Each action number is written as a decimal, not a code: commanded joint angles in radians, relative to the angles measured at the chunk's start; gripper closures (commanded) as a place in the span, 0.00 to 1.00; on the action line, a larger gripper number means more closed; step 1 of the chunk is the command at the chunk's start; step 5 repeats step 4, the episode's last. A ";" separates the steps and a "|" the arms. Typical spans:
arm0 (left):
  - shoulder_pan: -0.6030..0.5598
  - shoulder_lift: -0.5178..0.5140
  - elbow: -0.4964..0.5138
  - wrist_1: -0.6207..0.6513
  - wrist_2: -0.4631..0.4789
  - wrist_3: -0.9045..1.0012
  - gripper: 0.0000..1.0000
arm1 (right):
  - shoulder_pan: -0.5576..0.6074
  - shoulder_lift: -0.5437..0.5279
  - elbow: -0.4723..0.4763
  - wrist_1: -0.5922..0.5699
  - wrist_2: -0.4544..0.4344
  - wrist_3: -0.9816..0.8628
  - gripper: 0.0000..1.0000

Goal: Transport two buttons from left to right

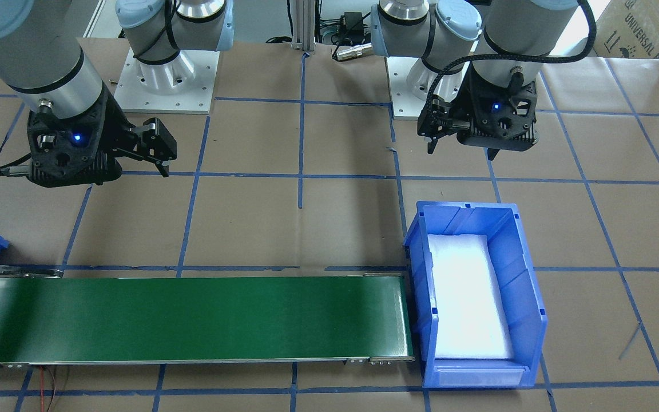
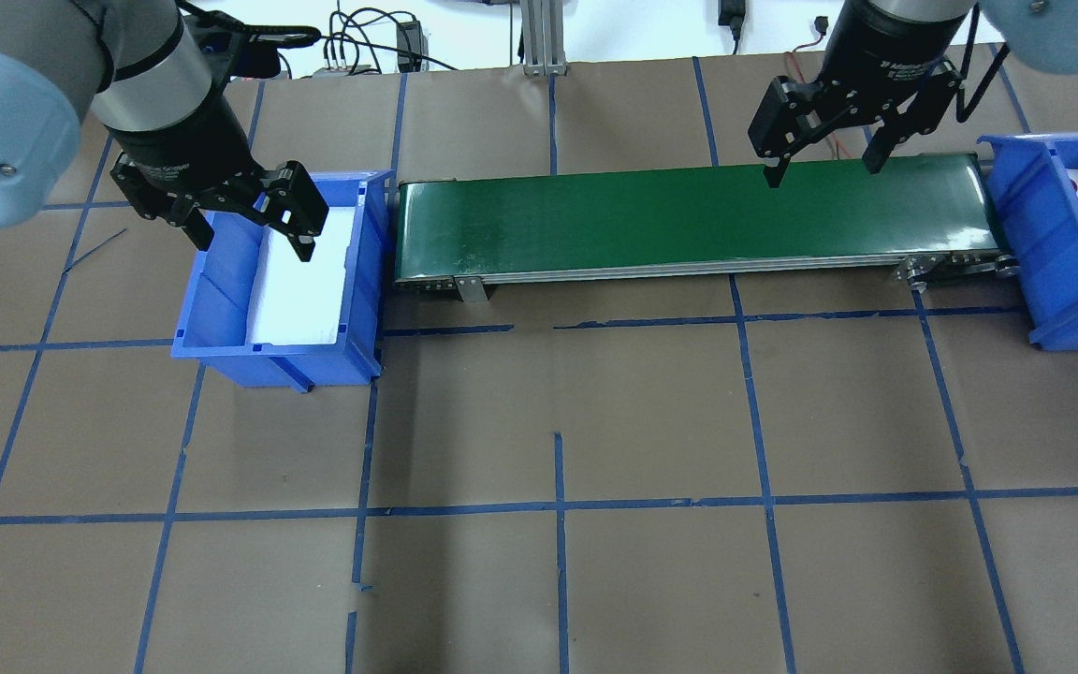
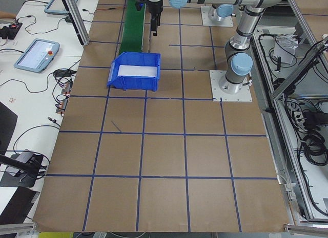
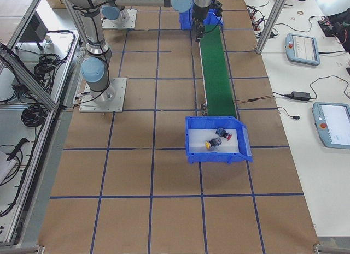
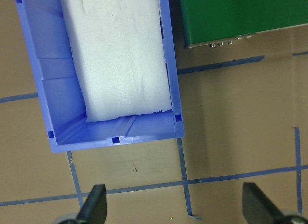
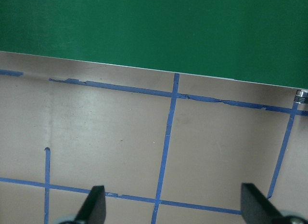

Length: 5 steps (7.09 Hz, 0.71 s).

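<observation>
Both buttons lay in the right bin (image 4: pixel 219 157), the red button (image 4: pixel 223 135) just beside the yellow button (image 4: pixel 211 143), on its white foam. The left bin (image 2: pixel 277 367) held only foam, and the green belt (image 2: pixel 689 220) between the bins was bare. The left gripper (image 2: pixel 254 239) hung above the left bin, jaws wide apart and holding nothing. The right gripper (image 2: pixel 821 170) hung near the middle of the belt, also wide open and empty. The transfer looked finished; the next move was probably only pulling both arms clear.
</observation>
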 commanded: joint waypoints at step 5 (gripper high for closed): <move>-0.010 0.000 -0.002 0.002 -0.004 0.000 0.00 | 0.001 -0.006 0.005 -0.001 -0.003 0.000 0.00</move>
